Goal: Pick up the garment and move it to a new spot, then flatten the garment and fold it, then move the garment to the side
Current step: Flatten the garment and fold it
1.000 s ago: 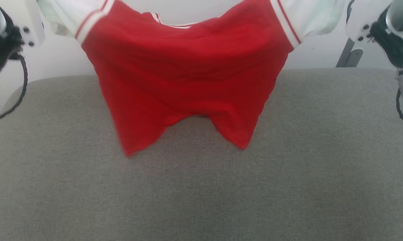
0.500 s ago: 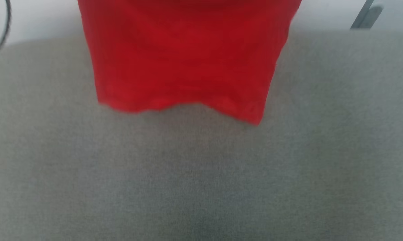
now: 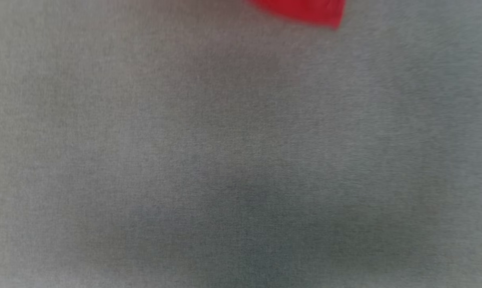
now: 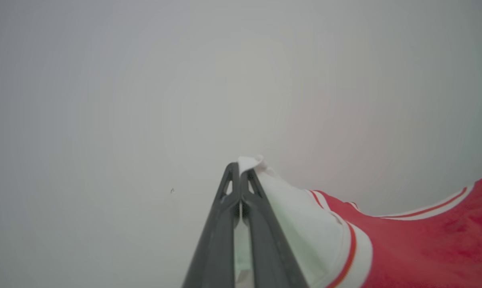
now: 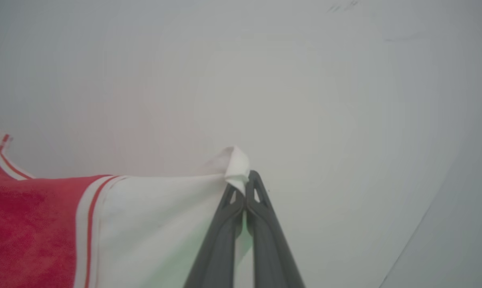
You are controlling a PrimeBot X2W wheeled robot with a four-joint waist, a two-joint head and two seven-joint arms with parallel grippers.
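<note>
The garment (image 4: 421,248) is red with white sleeves and red-striped trim. In the left wrist view my left gripper (image 4: 239,170) is shut on the tip of one white sleeve, and the cloth runs off to the right. In the right wrist view my right gripper (image 5: 246,178) is shut on the other white sleeve of the garment (image 5: 153,224), which stretches away to the left. A blurred red corner of the garment's hem (image 3: 305,11) hangs at the top edge of the head view, above the grey fabric surface (image 3: 241,160).
The grey fabric surface spreads across the head view, blurred. Behind both grippers in the wrist views stands a plain pale wall (image 4: 145,80).
The head view has tilted downward, so the arms, the wall and most of the garment have slid off its top. Only a red hem corner is left there.
</note>
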